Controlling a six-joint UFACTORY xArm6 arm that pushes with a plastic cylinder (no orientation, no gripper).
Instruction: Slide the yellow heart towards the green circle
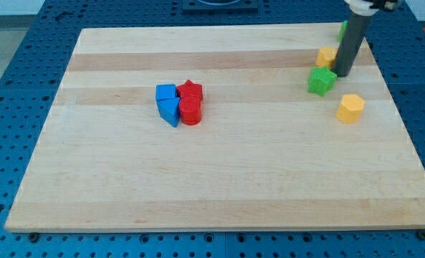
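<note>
My tip (341,74) rests on the board at the view's upper right. A yellow block (326,56) sits just left of the rod and touches it or nearly does; I cannot make out its shape. A green block (342,30), mostly hidden behind the rod near the board's top edge, looks like the green circle. A green star (321,80) lies just left of and below my tip. A second yellow block (350,108), with a roughly angular outline, lies below and slightly right of my tip.
A tight cluster sits left of the middle: a blue cube (166,92), a blue triangle (170,111), a red star (190,90) and a red round block (190,112). The board's right edge (402,107) is close to the yellow blocks.
</note>
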